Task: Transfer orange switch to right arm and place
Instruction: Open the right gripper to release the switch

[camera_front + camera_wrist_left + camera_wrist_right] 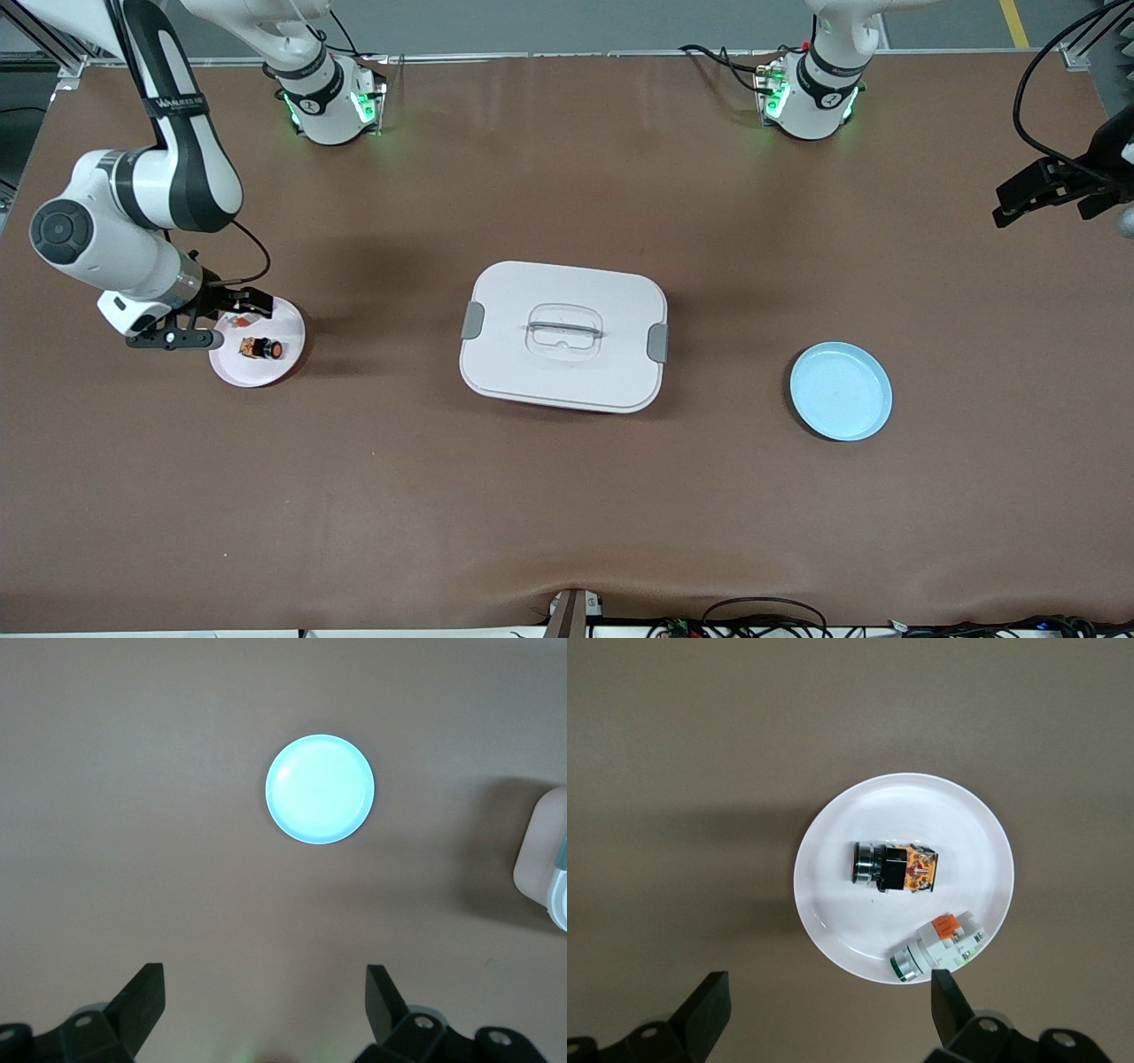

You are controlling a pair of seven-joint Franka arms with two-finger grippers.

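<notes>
The right arm comes from its base at the top edge of the table, bends at the elbow and brings its wrist down low at the right arm's end, so the right gripper (217, 321) hangs over the edge of a white plate (288, 359) with its jaws apart and nothing between them. On a black band of this arm there are white letters, but I cannot read them well. The orange switch (262, 349) lies on its side on the white plate, near the middle, and a small silver and red part (941, 943) lies beside it on the same plate, close to the rim. The left gripper (1041, 190) is held high over the left arm's end of the table, jaws also wide apart and empty. A blue plate (841, 391) stands empty toward that end, and a white box with a lid (564, 336) is in the middle of the table.
</notes>
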